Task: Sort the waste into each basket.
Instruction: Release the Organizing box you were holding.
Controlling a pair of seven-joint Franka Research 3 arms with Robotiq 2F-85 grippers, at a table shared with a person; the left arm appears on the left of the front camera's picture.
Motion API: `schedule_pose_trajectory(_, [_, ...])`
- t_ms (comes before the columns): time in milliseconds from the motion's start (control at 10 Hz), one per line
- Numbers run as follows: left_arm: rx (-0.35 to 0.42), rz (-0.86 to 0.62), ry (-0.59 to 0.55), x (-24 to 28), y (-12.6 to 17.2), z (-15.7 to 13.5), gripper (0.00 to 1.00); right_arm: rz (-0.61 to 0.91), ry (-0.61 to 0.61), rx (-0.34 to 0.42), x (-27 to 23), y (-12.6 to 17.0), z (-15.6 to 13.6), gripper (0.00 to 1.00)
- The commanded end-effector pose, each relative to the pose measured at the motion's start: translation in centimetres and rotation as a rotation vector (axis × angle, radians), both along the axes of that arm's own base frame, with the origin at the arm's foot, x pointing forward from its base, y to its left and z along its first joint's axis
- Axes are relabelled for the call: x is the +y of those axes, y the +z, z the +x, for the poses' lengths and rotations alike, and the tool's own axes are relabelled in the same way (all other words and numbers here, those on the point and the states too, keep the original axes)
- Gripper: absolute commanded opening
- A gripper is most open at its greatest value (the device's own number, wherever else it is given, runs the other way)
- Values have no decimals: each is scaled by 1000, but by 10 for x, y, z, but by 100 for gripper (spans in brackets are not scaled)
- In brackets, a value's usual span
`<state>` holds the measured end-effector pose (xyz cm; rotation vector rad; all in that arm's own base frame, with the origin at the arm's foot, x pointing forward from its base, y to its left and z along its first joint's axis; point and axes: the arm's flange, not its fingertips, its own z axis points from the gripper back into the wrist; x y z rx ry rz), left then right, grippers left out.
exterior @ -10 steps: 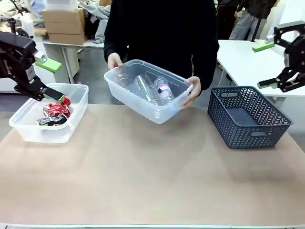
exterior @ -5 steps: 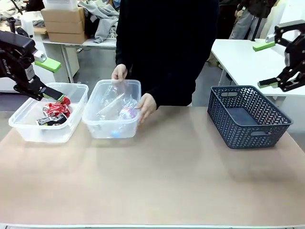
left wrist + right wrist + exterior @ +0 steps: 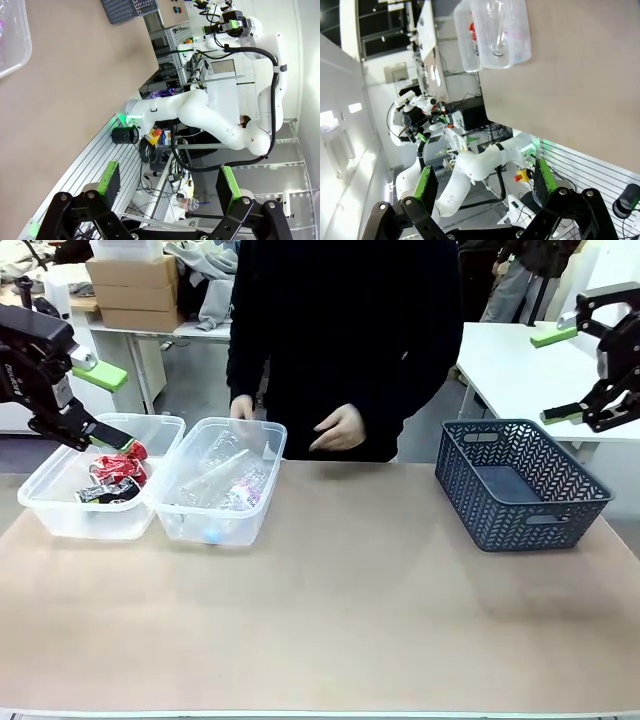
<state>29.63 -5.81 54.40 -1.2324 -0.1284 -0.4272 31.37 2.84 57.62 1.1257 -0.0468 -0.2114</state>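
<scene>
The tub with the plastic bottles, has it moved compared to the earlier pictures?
Yes. The tub with bottles went left, down onto the table, now beside the tub with cans, away from the dark basket.

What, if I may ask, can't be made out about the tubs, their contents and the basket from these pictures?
- Crushed cans, front view: too small and crumpled to count or read.
- Bottles in the middle tub: see-through, overlapping; number unclear.
- Dark basket, front view: near wall hides part of its floor.
- Same basket, left wrist view: cut off by the top edge.
- Tubs, right wrist view: cut off by the top edge.
</scene>
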Motion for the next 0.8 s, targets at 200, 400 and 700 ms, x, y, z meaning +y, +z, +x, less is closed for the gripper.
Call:
schedule_pose_trajectory(200, [9, -14, 6, 0, 4, -1, 100, -11, 18, -13, -4, 1, 2, 100])
schedule_pose_trajectory(400, [9, -14, 6, 0, 4, -1, 100, -11, 18, -13, -4, 1, 2, 100])
schedule_pose_trajectory(700, [9, -14, 6, 0, 4, -1, 100, -11, 18, -13, -4, 1, 2, 100])
